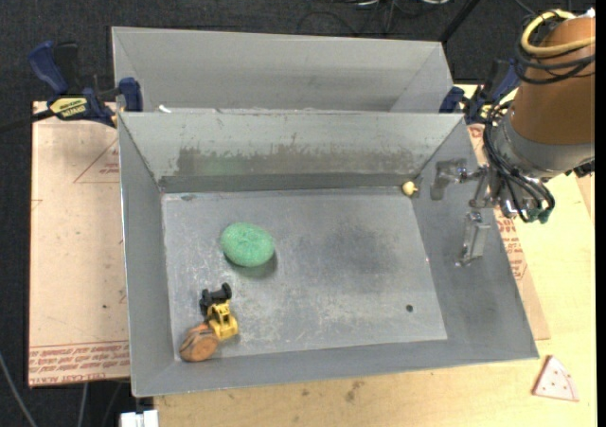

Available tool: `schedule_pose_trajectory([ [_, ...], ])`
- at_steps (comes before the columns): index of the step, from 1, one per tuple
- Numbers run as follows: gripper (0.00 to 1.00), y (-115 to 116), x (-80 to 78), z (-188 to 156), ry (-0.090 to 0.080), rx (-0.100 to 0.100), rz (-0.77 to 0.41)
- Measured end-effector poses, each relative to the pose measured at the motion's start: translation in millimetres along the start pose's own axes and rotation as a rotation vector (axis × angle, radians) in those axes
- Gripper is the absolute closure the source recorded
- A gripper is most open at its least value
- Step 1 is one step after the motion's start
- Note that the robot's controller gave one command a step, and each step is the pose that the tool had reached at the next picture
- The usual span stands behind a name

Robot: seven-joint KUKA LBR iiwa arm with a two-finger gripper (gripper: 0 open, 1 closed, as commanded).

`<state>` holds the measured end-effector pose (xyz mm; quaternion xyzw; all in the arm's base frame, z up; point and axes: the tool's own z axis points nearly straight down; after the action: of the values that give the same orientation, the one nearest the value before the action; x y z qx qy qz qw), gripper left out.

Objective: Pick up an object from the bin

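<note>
The gripper (pixel 457 212) hangs at the right side of the bin (pixel 284 146), over the sloping right wall and just off the right edge of the flat floor. Its two metal fingers (pixel 471 238) stand apart, with nothing between them. The middle and right of the floor lie bare, so most of the open room is there.

Four things lie in the bin, one of each kind. A small yellowish ball (pixel 409 188) sits in the far right corner, against the foot of the far wall and nearest to the gripper. A round green pad (pixel 248 245) lies left of centre. In the near left corner a yellow and black toy (pixel 221 312) touches a brown rounded lump (pixel 198 344), close to the near edge. These three are well apart from the gripper.
</note>
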<state>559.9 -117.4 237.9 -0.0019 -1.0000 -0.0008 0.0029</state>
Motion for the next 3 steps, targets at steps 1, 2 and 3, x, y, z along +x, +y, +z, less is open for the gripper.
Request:
schedule_pose_trajectory([
  [1, 0.0, 0.6, -1.1, -4.8, -0.007, 0.002, -0.003],
  [2, 0.0, 37.7, 24.4, 16.9, -0.012, 0.004, -0.046],
  [3, 0.0, 61.9, 21.2, 32.1, -0.006, -0.002, 0.0],
])
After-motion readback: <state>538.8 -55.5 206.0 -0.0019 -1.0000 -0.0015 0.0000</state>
